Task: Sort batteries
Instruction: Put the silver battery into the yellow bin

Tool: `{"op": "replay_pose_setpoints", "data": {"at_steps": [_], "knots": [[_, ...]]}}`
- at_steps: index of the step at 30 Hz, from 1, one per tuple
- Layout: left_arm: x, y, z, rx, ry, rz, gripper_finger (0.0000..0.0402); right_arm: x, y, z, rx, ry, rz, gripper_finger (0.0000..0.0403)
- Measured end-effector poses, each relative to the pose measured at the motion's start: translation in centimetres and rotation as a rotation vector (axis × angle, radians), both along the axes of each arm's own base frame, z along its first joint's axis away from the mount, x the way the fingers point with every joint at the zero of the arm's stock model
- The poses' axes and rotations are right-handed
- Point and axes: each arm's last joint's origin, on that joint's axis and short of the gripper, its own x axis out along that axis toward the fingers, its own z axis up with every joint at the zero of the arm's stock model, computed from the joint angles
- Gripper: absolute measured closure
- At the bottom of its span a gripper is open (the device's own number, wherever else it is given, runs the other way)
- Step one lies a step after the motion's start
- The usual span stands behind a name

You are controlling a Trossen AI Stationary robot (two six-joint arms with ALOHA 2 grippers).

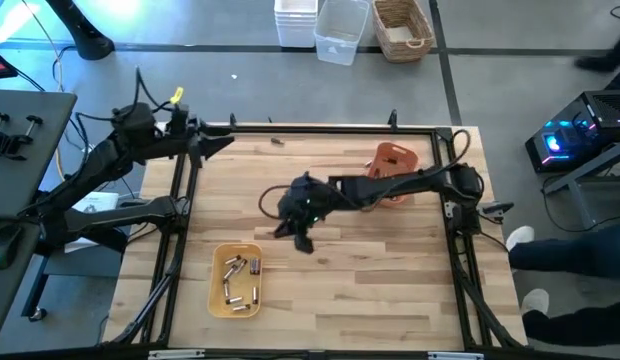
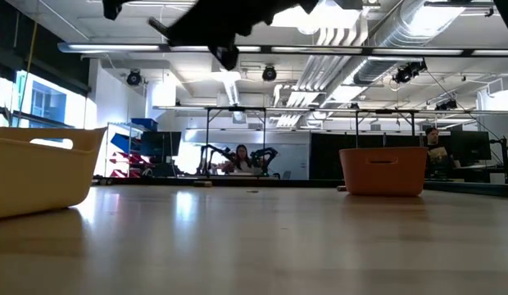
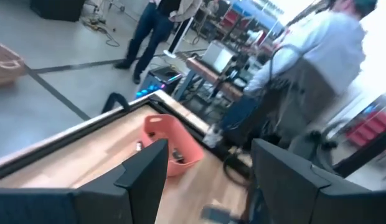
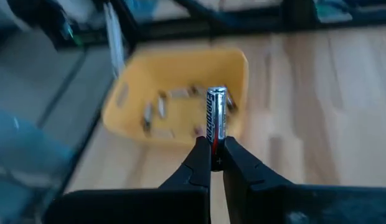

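A yellow tray [image 1: 235,280] near the table's front left holds several loose batteries [image 1: 235,268]. It also shows in the right wrist view [image 4: 180,93]. An orange tray [image 1: 395,160] stands at the far right, partly under my right arm; small things lie inside it [image 3: 176,152]. My right gripper [image 1: 302,243] hangs over the table's middle, just right of the yellow tray, shut on one battery [image 4: 216,115]. My left gripper [image 1: 218,142] waits open, raised over the far left corner, with nothing between its fingers [image 3: 208,149]. My right gripper pinches one end of the battery [image 4: 216,142] between its two fingertips. The rest of the battery sticks out past the tips, in line with the fingers. The fingers slant down toward the yellow tray. The battery is lifted clear of the table.
Black frame rails [image 1: 180,210] run along the table's edges. A small dark object [image 1: 277,141] lies near the far edge. Clear bins [image 1: 340,30] and a wicker basket [image 1: 402,25] stand on the floor beyond. People [image 3: 305,68] are beside the table's right side.
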Motion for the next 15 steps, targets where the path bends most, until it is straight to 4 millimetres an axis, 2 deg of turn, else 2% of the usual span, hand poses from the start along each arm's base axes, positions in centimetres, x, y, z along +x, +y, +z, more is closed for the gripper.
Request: {"op": "replay_pose_setpoints", "data": {"at_steps": [8, 15], "knots": [[-0.6, -0.6, 0.3, -0.028, -0.042, -0.003, 0.0176, 3.5, 2.9, -4.0, 0.160, -0.103, -0.051, 0.0402], [-0.5, -0.5, 0.3, -0.020, -0.034, 0.008, 0.0176, 4.8, 4.9, -7.5, 0.214, -0.106, -0.049, 0.0402]]}}
